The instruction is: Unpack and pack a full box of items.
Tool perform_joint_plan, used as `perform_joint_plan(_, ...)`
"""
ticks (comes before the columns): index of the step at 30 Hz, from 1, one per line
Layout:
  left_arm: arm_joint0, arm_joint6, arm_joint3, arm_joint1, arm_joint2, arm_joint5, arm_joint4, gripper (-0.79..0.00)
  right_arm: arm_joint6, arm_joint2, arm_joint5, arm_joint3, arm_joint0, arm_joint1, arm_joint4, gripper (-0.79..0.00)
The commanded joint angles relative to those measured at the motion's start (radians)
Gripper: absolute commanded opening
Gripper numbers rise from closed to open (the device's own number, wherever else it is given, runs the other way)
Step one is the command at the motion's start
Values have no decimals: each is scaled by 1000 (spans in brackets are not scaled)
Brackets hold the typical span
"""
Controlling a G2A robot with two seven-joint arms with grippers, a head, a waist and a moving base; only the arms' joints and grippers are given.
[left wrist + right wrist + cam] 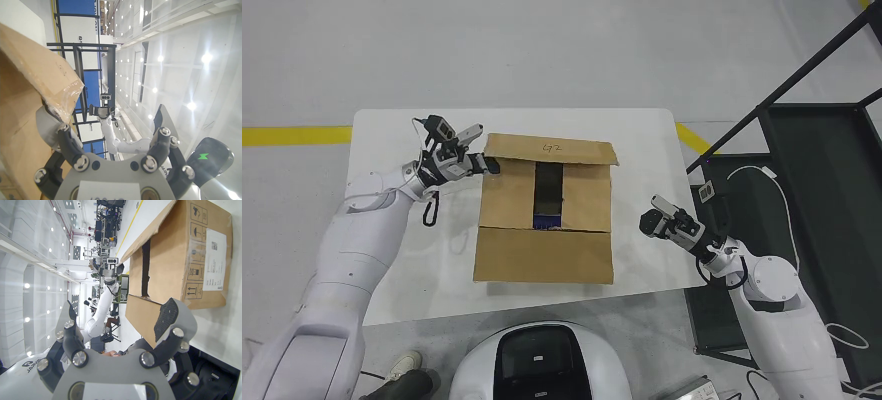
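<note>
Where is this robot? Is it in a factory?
Probably a big indoor robot lab or workshop hall: a high ceiling with rows of lights, a yellow line on the floor, and desks with screens far behind.

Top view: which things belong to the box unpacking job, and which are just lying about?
Job: brown cardboard box, flaps part open; dark items inside it; left hand at its flap corner; right hand beside it.
Lying about: white table; black metal rack; white cable; yellow floor line.

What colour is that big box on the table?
Brown cardboard box, with a white label on one side; the right wrist view shows it best.
</note>
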Motion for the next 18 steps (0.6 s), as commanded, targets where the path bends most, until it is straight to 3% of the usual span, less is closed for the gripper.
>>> perform_joint_plan(1,-36,5,34,-13,17,-1,-13,0,0,0,0,0,0,0,0,0)
perform_joint_plan(14,-238,174,265,-107,107,-62,-20,0,0,0,0,0,0,0,0,0)
perform_joint_plan(18,-270,164,312,-125,125,-80,-2,0,0,0,0,0,0,0,0,0)
